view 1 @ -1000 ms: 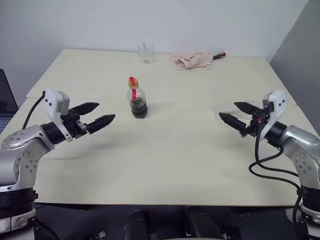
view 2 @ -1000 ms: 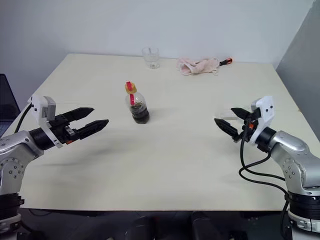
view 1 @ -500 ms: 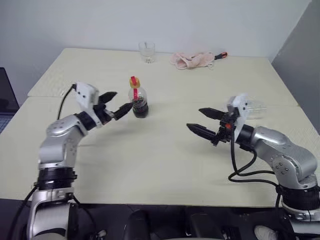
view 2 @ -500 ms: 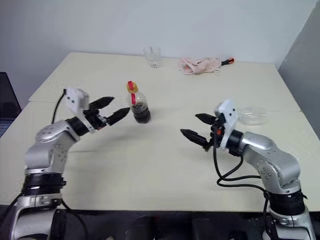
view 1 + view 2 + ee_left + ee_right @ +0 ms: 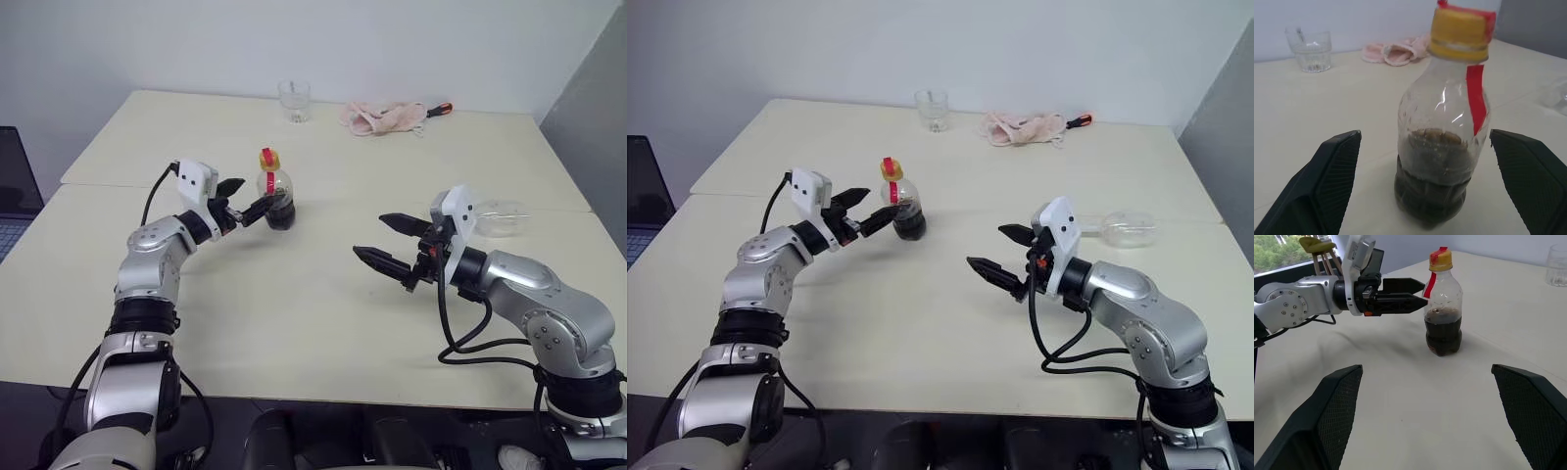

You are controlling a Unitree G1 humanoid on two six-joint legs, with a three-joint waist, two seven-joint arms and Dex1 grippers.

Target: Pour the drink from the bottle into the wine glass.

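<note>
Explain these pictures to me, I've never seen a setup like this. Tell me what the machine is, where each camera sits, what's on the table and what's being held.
It is a humanoid robot with two arms, each ending in two black fingers. Two pictures come from cameras in its head; the other two from a camera on each wrist.

On the pale table stand a small bottle of dark drink and, at the far edge, a tumbler beside a pink cloth. A wine glass lies on its side.

The left gripper is open beside the bottle, fingers either side; the right gripper is open. Nothing is held.
</note>
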